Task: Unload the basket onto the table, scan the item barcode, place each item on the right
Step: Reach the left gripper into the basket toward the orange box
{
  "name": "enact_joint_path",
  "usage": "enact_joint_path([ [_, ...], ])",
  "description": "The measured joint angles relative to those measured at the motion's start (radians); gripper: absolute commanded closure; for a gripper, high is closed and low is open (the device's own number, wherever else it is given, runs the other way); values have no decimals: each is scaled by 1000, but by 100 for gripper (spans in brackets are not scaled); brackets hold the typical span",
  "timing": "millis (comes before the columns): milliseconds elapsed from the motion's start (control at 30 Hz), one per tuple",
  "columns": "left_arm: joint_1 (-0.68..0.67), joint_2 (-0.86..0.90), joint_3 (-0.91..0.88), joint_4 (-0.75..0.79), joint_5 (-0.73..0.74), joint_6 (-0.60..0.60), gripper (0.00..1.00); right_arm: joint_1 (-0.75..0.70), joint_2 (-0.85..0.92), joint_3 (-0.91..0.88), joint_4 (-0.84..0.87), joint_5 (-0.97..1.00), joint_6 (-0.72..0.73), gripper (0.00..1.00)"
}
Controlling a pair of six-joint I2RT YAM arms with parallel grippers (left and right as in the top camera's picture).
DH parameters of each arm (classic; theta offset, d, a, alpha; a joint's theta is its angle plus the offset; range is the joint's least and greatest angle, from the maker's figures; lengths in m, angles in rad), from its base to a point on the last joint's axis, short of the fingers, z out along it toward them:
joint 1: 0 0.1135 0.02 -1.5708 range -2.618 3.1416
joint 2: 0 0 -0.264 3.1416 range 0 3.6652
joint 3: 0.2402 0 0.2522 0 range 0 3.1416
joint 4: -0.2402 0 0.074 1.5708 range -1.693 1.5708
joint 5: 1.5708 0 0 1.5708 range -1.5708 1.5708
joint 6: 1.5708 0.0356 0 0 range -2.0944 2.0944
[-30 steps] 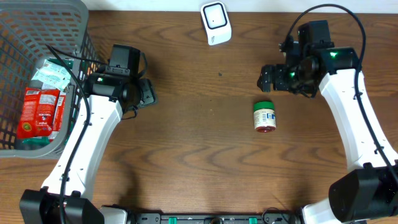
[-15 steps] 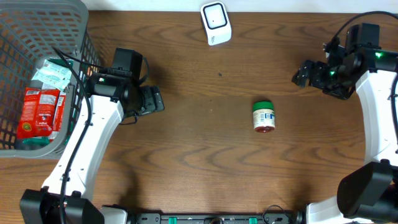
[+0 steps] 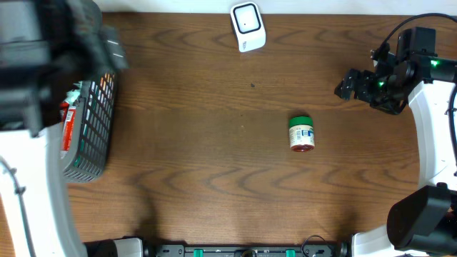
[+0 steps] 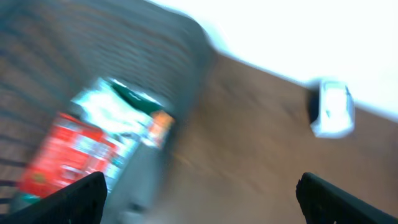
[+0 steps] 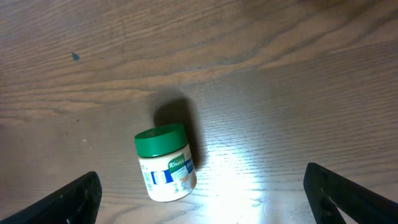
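Note:
A small jar with a green lid and a white label lies on its side on the brown table, right of centre. The right wrist view shows the jar below and ahead of my right gripper, which is open and empty. In the overhead view my right gripper hangs up and to the right of the jar, apart from it. The white scanner stands at the table's far edge. My left gripper is open and empty, blurred with motion, over the basket rim.
The grey wire basket at the left holds a red packet and a white-green packet. My left arm rises close to the overhead camera and hides much of the basket. The scanner shows far right in the left wrist view.
My left arm has swung up and left from the table beside the basket to over it, and its jaws have opened. The right arm drew back to the right, then held still.

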Motion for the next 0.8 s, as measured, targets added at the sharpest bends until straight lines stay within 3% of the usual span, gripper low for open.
enact_joint_path([
  [300,239,72,6,-5,-46,34,2,0,0,0,0,0,0,1],
  [800,284,444,-8,14,121,235,2,0,0,0,0,0,0,1],
])
